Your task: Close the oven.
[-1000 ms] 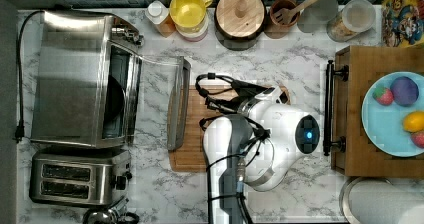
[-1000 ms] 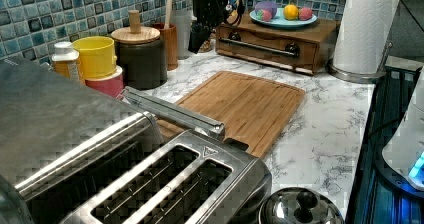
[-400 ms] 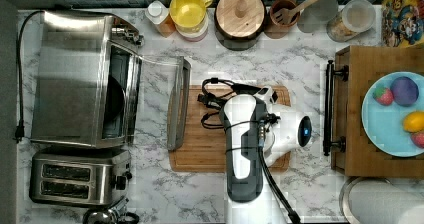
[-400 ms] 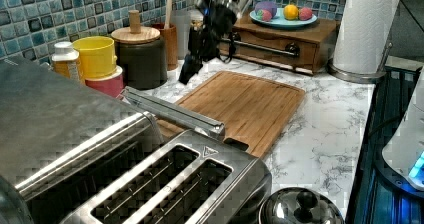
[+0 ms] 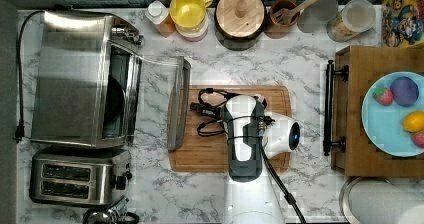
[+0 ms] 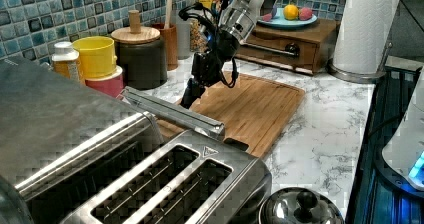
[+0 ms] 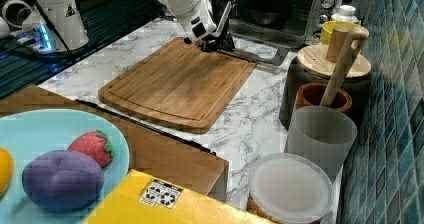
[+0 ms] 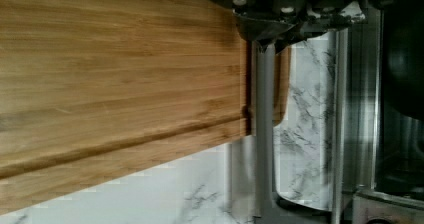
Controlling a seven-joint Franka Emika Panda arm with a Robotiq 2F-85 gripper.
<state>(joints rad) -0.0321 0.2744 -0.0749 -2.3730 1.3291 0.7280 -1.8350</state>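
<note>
Over the board [image 5: 235, 156], beside the oven [image 5: 80, 79] handle [image 5: 172, 104]: pincer [image 6: 192, 91], finger spread indiscernible. Door [image 5: 179, 101] down; best lifted from beneath the handle, swung upward.

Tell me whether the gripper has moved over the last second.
Yes. In the top view the gripper has swung from near the cutting board's back edge toward the top view's left, and now sits close to the open oven door's handle.
</note>
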